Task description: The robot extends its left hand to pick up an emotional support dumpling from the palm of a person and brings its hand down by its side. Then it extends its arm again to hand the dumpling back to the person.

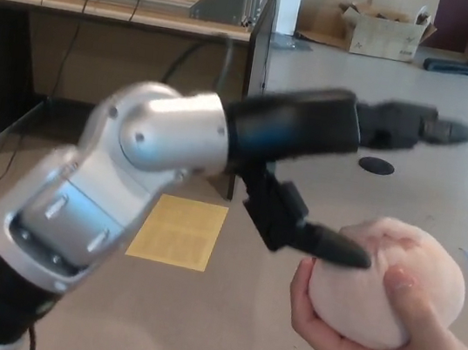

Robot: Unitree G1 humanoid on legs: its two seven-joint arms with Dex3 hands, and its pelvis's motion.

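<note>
At lower right, a person's hand (384, 347) cups the dumpling (394, 283) — the left hand (348, 179) spread above, empty.

Left hand (339, 182) centre, fingers spread above and left of dumpling (387, 284), dumpling in person's hand (384, 347) lower right, paper (179, 231) on floor below arm, desk (121, 44) behind left, boxes (383, 30) far right.
</note>
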